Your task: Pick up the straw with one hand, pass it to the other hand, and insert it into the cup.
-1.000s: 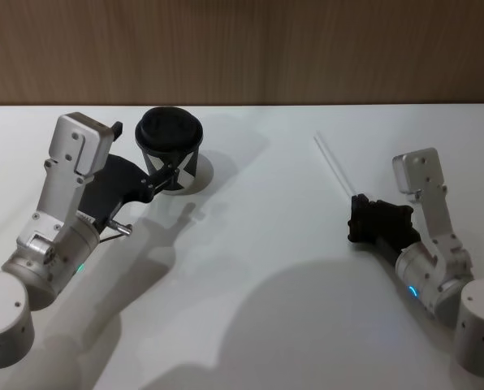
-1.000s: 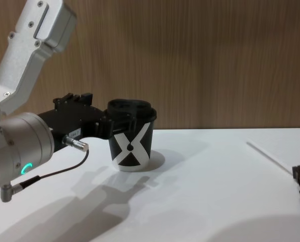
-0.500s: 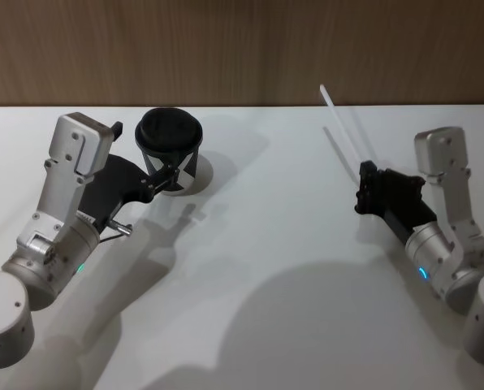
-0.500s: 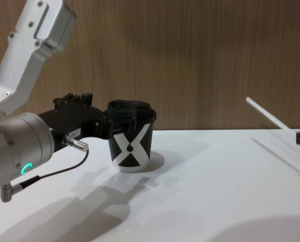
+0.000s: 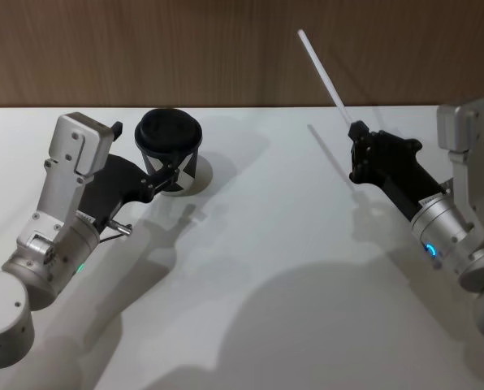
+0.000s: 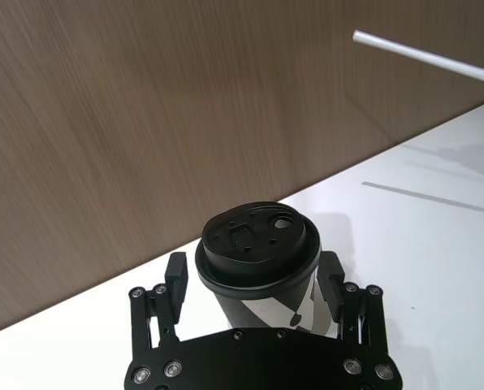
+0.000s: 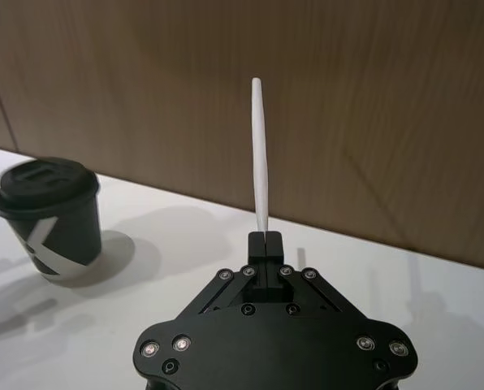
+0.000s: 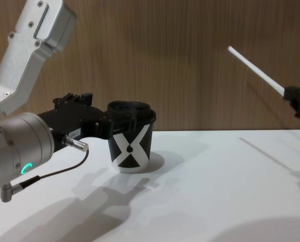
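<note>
The right gripper (image 5: 356,129) has raised the straw (image 5: 323,71) well above the table (image 5: 266,244)

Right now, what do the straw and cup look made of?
Straw: matte white, plastic or paper, unclear; held straight at one end by the right gripper. Cup: matte black wall, printed white X, likely paper. Lid: moulded recesses, faint sheen, likely plastic. Left gripper straddles the cup.

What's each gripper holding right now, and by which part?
The right gripper holds the straw by its lower end, the rest slanting up free. The left gripper sits around the cup; it is open, not gripping it.
</note>
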`<control>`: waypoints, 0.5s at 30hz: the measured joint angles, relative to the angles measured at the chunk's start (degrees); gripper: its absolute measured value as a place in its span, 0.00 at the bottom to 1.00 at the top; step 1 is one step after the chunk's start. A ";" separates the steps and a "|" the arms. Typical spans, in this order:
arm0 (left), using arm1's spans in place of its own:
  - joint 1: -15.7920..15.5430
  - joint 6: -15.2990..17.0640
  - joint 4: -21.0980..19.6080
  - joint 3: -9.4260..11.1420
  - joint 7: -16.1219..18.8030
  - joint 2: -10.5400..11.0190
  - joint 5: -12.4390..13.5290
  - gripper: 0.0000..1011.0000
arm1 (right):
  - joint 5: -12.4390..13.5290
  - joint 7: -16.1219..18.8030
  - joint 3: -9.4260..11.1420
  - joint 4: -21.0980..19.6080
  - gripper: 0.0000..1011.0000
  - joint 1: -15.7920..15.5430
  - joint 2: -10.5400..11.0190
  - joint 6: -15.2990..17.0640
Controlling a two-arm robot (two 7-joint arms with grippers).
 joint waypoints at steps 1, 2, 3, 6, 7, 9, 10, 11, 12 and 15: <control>0.00 0.00 0.00 0.00 0.00 0.00 0.00 0.99 | 0.66 1.18 0.00 0.00 0.00 0.32 0.19 -0.57; 0.00 0.00 0.00 0.00 0.00 0.00 0.00 0.99 | 1.03 1.70 0.01 0.00 0.00 0.48 0.28 -0.84; 0.00 0.00 0.00 0.00 0.00 0.00 0.00 0.99 | 1.40 2.23 0.00 0.03 0.00 0.64 0.35 -1.11; 0.00 0.00 0.00 0.00 0.00 0.00 0.00 0.99 | 3.05 4.62 -0.04 0.32 0.00 1.36 0.69 -2.12; 0.00 0.00 0.00 0.00 0.00 0.00 0.00 0.99 | 3.42 5.21 -0.06 0.41 0.00 1.54 0.76 -2.36; 0.00 0.00 0.00 0.00 0.00 0.00 0.00 0.99 | 4.58 6.88 -0.17 0.69 0.00 2.09 0.96 -3.04; 0.00 0.00 0.00 0.00 0.00 0.00 0.00 0.99 | 5.50 8.20 -0.29 0.92 0.00 2.57 1.11 -3.51; 0.00 0.00 0.00 0.00 0.00 0.00 0.00 0.99 | 5.91 8.77 -0.33 1.05 0.00 2.77 1.16 -3.71; 0.00 0.00 0.00 0.00 0.00 0.00 0.00 0.99 | 6.47 9.58 -0.38 1.18 0.00 3.03 1.24 -3.95; 0.00 0.00 0.00 0.00 0.00 0.00 0.00 0.99 | 8.17 12.09 -0.66 1.82 0.00 3.88 1.44 -4.66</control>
